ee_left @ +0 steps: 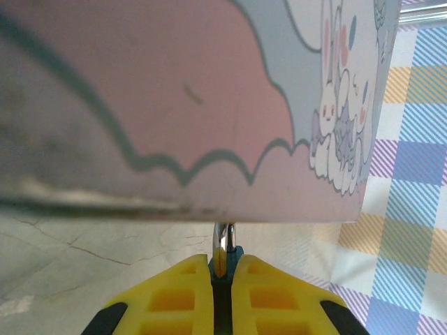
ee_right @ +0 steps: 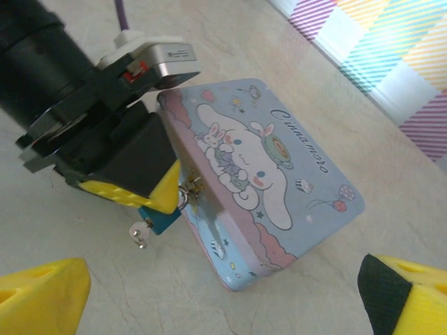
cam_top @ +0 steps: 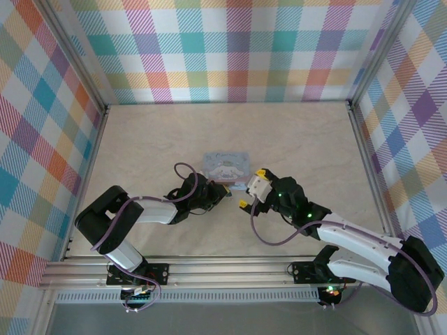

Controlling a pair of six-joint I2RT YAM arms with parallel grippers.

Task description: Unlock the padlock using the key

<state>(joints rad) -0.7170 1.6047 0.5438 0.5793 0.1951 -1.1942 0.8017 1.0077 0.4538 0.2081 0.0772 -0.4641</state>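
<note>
1 tin (ee_right: 279, 174), seemingly shut, padlock (ee_right: 160, 222) in left gripper

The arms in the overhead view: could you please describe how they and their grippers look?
The left arm and right arm each have black joints, white link shells and a looping purple cable. The left gripper has yellow fingers with recessed pockets and black outer edges; the right gripper is yellow too. Small green lights glow on the right arm.
</note>
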